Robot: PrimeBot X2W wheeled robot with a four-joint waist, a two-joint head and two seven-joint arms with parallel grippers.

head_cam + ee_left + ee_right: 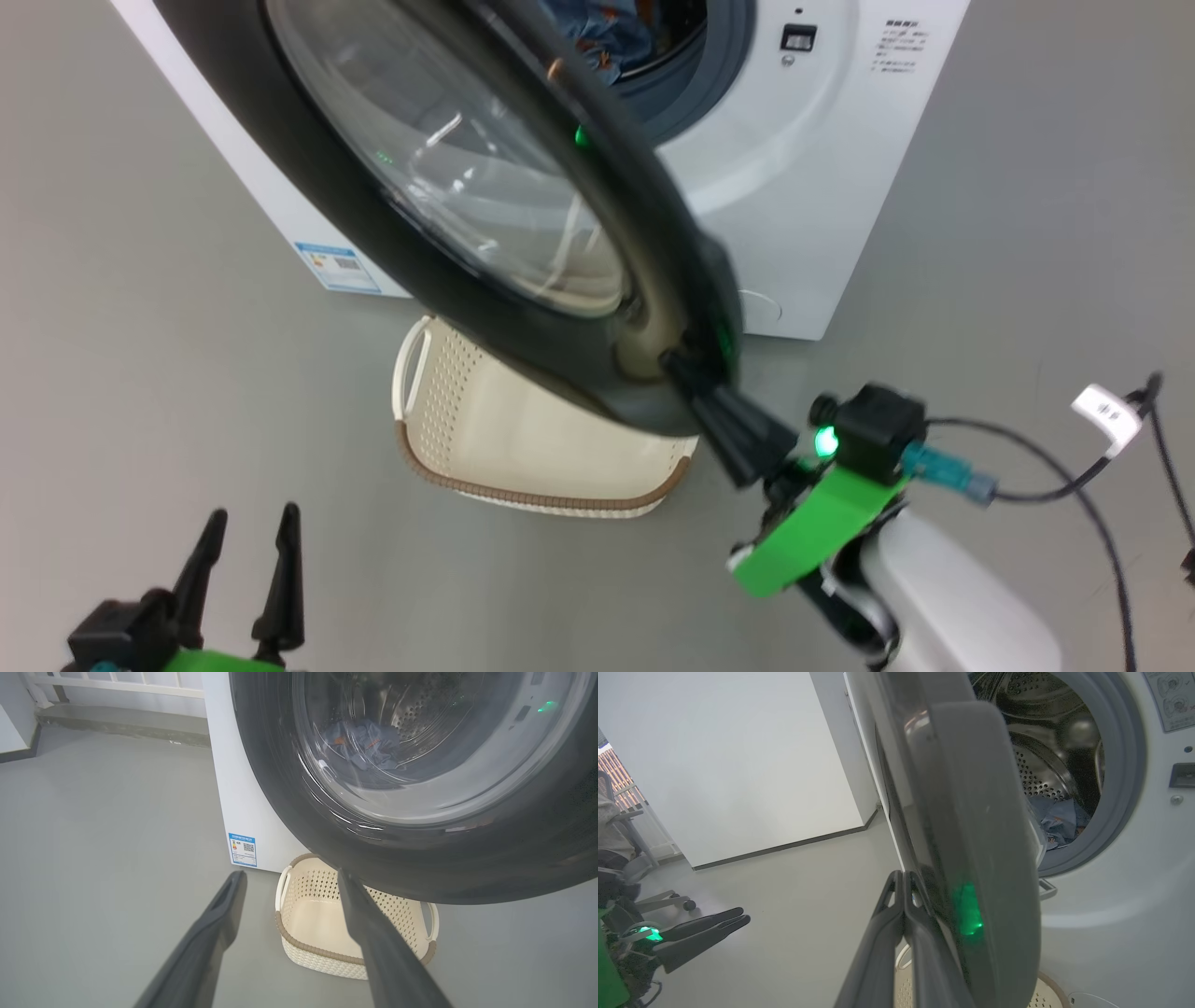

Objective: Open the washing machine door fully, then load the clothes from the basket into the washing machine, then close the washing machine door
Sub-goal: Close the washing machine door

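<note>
Loading is looking done, so the step in hand is judged to be the last one, closing the door. The clothes [1057,821] are lying low in the drum of the washing machine [822,187], pale blue with small orange marks, and the basket [485,420] is sitting bare on the floor under the door, at about 6 o'clock from it in the head view. The washing machine door [523,364] is standing partly open, its glossy black rim and bulging glass sweeping from 11 o'clock towards the middle of that view. The right gripper [904,877] is coming in from 4 o'clock with its fingers pressed together, holding nothing, their tips lying against the outer side of the rim's lower edge. The left gripper [255,513] is waiting at 7 o'clock, fingers spread wide and holding nothing, well apart from the door. The next move is probably calling for a steady push along the door's swing until the latch catches; the smooth rim is likely making the fingers prone to slipping.
</note>
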